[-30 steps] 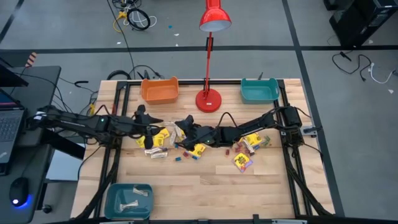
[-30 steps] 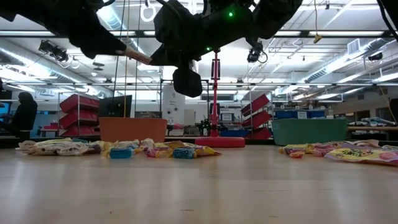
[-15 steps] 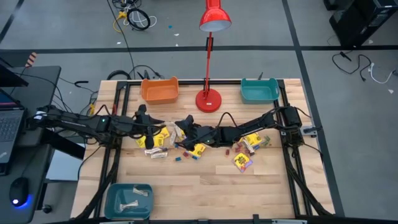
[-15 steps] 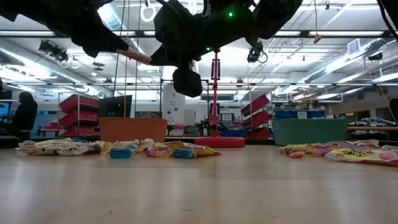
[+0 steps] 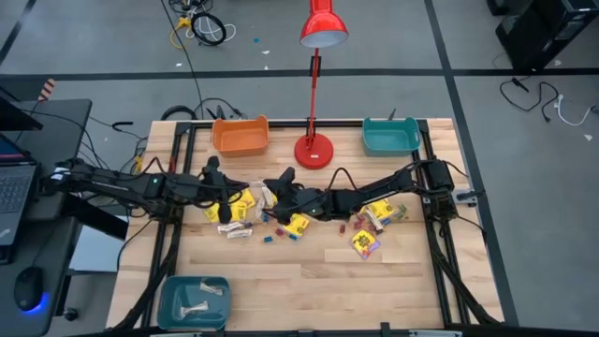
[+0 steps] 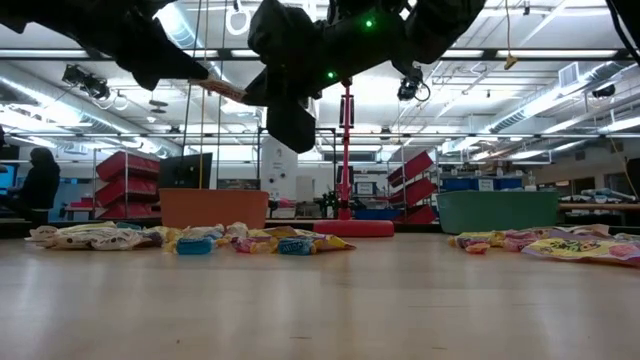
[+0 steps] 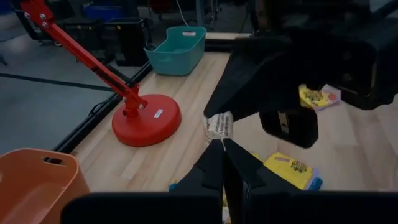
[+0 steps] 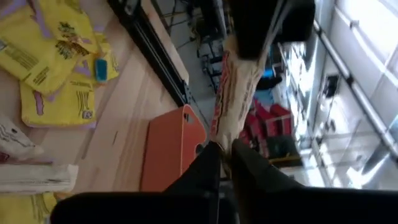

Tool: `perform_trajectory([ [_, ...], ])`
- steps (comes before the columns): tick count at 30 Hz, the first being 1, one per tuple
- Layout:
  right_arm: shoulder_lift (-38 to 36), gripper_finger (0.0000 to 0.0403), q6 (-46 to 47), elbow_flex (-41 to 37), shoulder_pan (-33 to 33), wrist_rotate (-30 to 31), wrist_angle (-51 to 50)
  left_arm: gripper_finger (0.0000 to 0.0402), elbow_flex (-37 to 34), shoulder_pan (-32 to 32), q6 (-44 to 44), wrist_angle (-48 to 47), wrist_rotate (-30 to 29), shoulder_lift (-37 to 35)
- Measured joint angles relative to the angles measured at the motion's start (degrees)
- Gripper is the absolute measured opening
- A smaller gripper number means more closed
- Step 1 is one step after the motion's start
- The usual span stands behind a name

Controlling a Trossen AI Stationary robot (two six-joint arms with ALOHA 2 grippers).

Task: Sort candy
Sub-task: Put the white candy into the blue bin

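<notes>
Left pincer (image 7: 222,142): it is closed tight on one end of a pale bar (image 7: 219,126), high over the tabletop (image 5: 328,271).
Right pincer (image 8: 222,148): its fingers stand narrow on the other end of the same bar; we judge it holds, but how firmly we cannot tell.
Place of the bar: it hangs in the air between the two pincers, straight ahead of each one.
Long axis: the bar runs from one pincer to the other, along the line that both fingers point.
Nearer arm: both are equally near, as each touches one end.
Other candy (image 5: 298,225): it lies on the tabletop below both pincers.
Bins: the orange bin (image 5: 241,137) is behind the left pincer, the teal bin (image 5: 390,137) far beyond it.
Step, as we judge: a handover; one pincer must let go before the other pulls away.
</notes>
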Motion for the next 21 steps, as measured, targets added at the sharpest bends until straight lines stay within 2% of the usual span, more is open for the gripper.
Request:
perform_trajectory([
  [9,0.00,0.0054,5.87,0.00,-0.05,8.40,-2.77,0.0001,3.57,-2.97,-0.89,-1.68,0.60,-3.72],
  [13,-0.14,0.0053,9.70,0.02,-0.03,13.02,-9.21,0.0000,5.94,-6.10,-5.50,-6.32,8.26,-3.92],
  [17,-1.88,0.0050,19.70,-0.58,-0.01,12.34,-18.30,0.0000,7.45,-10.86,-14.11,-12.78,18.03,-3.92],
  [21,-5.47,0.0050,28.56,-4.01,-0.01,10.04,-22.26,0.0000,7.72,-16.91,-25.20,-16.80,20.34,-3.58],
])
